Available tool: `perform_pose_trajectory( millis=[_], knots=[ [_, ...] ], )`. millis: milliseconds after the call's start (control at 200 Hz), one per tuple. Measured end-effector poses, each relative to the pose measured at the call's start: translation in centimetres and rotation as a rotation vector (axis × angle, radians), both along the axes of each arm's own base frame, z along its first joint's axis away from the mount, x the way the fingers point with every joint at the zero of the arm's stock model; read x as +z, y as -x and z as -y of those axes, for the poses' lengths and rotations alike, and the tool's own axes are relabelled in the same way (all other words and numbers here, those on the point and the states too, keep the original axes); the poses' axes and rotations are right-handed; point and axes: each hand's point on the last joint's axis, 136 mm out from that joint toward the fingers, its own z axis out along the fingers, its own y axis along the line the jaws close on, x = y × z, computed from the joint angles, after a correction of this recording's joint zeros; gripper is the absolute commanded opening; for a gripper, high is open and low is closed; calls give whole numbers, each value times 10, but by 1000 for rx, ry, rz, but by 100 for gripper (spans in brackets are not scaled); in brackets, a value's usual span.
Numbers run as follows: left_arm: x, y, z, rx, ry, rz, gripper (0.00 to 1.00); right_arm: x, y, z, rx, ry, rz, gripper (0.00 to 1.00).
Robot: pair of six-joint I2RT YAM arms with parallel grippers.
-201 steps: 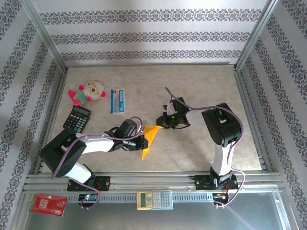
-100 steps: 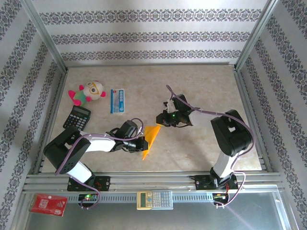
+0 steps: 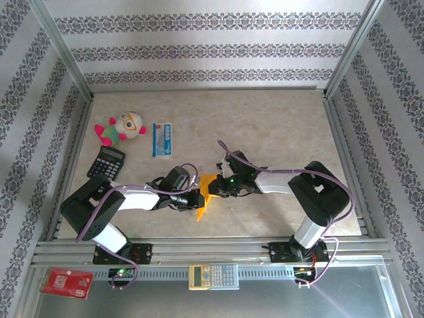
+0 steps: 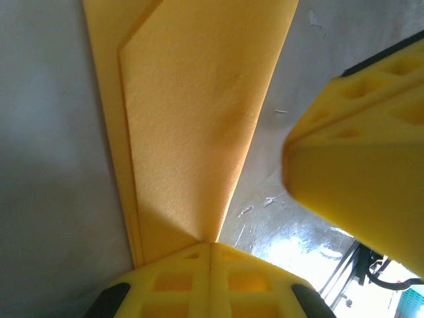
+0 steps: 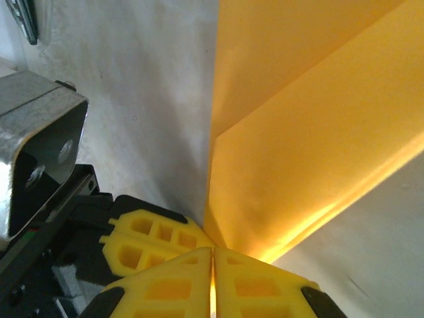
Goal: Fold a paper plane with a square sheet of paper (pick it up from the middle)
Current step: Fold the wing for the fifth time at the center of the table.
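Note:
The orange-yellow sheet of paper (image 3: 207, 187) is folded into a narrow pointed wedge with overlapping layers, like a paper plane, and sits between both grippers near the table's front middle. My left gripper (image 3: 197, 199) is shut on its near end; in the left wrist view the paper (image 4: 199, 119) runs up from my closed left gripper (image 4: 211, 246), with a right finger (image 4: 358, 165) beside it. My right gripper (image 3: 218, 187) is slightly open at the paper's right edge; in the right wrist view the paper (image 5: 311, 132) enters my right gripper (image 5: 213, 252), next to the left fingers (image 5: 149, 238).
A plush toy (image 3: 122, 127), a blue-and-white packet (image 3: 162, 139) and a black calculator (image 3: 106, 163) lie at the back left. A red packet (image 3: 65, 281) and a beige calculator (image 3: 213, 275) rest on the front rail. Metal frame posts border the table.
The right arm has swung down and toward the near left, bringing its gripper close to the left one on the paper. The paper looks more compact. The left arm has barely moved.

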Motion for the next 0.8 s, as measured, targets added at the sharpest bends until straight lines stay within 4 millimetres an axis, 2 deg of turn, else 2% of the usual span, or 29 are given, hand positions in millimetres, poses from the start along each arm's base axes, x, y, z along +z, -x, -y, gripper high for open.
perform_pose_trajectory(
  millis=[220, 400, 620, 799],
  knots=[
    [0, 0, 0, -3, -1, 3, 1, -22, -1, 1, -15, 31, -40, 9],
    [0, 0, 0, -10, -2, 9, 1, -22, -11, 8, -40, 20, -54, 8],
    [0, 0, 0, -24, -7, 17, 1, -22, -31, 22, -77, -6, -100, 8],
    [0, 0, 1, -30, -9, 16, 1, -20, -68, 43, -145, -22, -99, 7]
  ],
)
